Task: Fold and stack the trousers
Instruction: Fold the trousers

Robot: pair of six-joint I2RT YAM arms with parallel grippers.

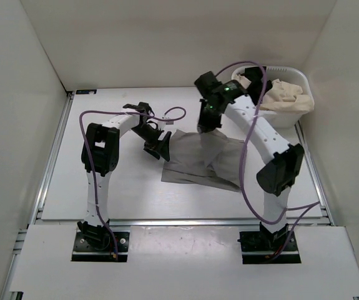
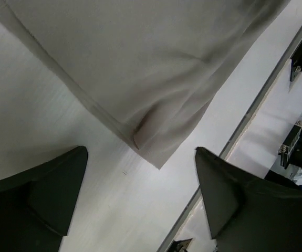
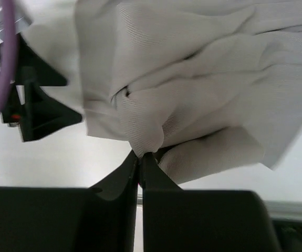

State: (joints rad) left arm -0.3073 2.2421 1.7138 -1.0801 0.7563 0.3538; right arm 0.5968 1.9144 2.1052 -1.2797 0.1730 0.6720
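The grey trousers [image 1: 198, 159] lie crumpled on the white table, between the two arms. My right gripper [image 1: 205, 127] is at their far edge, and in the right wrist view it [image 3: 140, 155] is shut on a pinched fold of the trousers [image 3: 203, 94]. My left gripper [image 1: 159, 149] hangs at the trousers' left edge. In the left wrist view it [image 2: 140, 157] stands wide open just above the table, with a hemmed corner of the trousers [image 2: 156, 68] lying right ahead of its fingertips [image 2: 80, 157] and nothing between them.
A white basket [image 1: 291, 117] stands at the far right corner, holding a beige garment [image 1: 285, 94] and a black garment [image 1: 249, 81]. Metal rails run along the table's left [image 1: 53, 150], right and near edges. White walls enclose the workspace.
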